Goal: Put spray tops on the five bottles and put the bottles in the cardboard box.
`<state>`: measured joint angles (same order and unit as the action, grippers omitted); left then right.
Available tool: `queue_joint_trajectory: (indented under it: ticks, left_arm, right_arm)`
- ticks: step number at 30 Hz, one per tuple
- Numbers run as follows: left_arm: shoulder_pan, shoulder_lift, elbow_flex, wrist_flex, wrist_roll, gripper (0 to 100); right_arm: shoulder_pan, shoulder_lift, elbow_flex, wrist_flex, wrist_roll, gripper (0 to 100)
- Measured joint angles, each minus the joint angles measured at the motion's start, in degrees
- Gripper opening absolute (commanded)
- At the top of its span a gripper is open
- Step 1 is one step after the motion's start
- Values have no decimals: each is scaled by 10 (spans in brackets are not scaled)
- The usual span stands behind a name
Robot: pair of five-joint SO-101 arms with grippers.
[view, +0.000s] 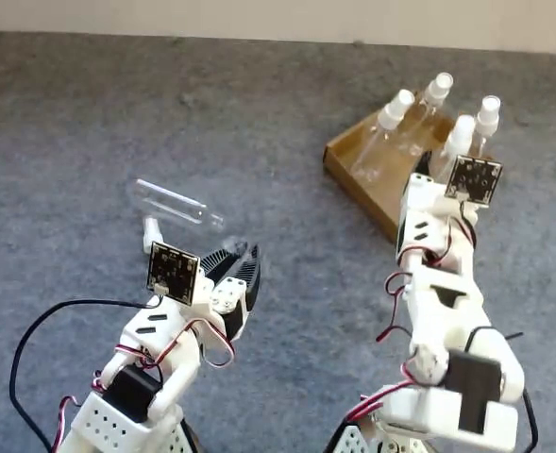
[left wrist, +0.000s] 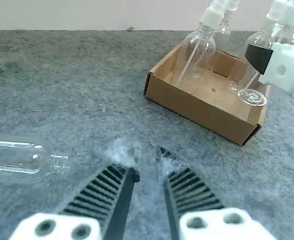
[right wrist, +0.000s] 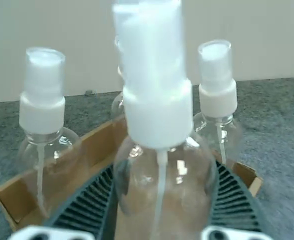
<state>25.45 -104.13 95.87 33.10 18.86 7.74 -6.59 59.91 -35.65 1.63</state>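
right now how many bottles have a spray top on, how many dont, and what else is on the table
bottle with a spray top: 4, at the cardboard box
bare bottle, lying down: 1
cardboard box: 1
loose spray top, as far as I can tell: 1
total: 7

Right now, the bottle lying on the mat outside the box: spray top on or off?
Off. The bottle lies on its side with a bare, open threaded neck; there is no white top on it.
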Motion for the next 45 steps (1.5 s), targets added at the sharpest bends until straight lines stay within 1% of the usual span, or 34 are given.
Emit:
queue_joint_trajectory:
  ticks: [8, 16, 27, 35, 45]
  left_arm:
    - [0, 0, 0, 0, 0, 5]
    - [0, 0, 0, 0, 0, 5]
    - [0, 0, 0, 0, 0, 5]
    - [0, 0, 0, 0, 0, 5]
    - [0, 0, 0, 0, 0, 5]
  right_arm:
    - [-8, 96, -40, -50, 0, 177]
    - [-5, 166, -101, -57, 0, 177]
    - [-11, 222, -163, -59, 0, 177]
    - [-13, 260, -163, -103, 0, 177]
    - [-22, 264, -193, -107, 0, 177]
